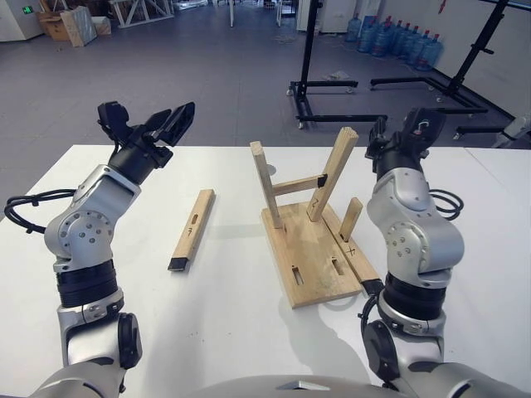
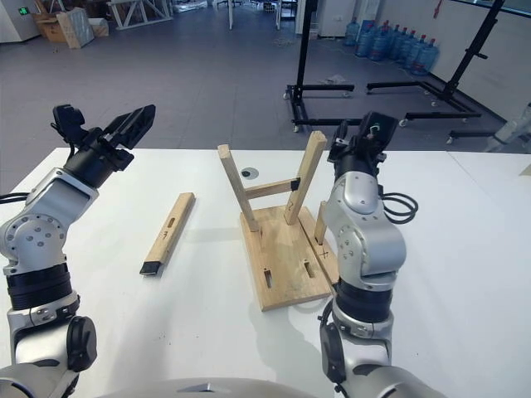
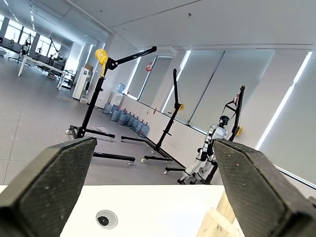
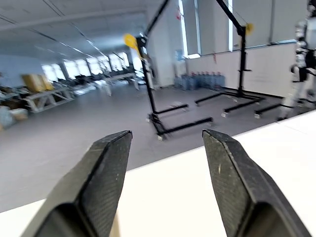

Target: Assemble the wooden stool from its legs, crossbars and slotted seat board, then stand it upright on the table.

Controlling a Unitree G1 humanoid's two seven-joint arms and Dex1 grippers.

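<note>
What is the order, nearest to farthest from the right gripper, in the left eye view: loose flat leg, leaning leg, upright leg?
1. Leaning leg, right beside the right gripper.
2. Upright leg, farther left on the seat board.
3. Loose flat leg, far left on the table.

We had a white table (image 1: pixel 249 332) with a round grommet (image 2: pixel 249 173) near its far edge. Beyond it we saw grey floor (image 1: pixel 207 75), black wheeled stands (image 1: pixel 332 91) and blue water bottles (image 1: pixel 398 37) grouped at the back. Cardboard boxes (image 1: pixel 58 25) sat far left. One stand carried a yellow disc (image 3: pixel 101 56). Tall shaded windows (image 3: pixel 237 98) ran down one side, with a white ceiling (image 3: pixel 197 24) overhead and daylight throughout.
</note>
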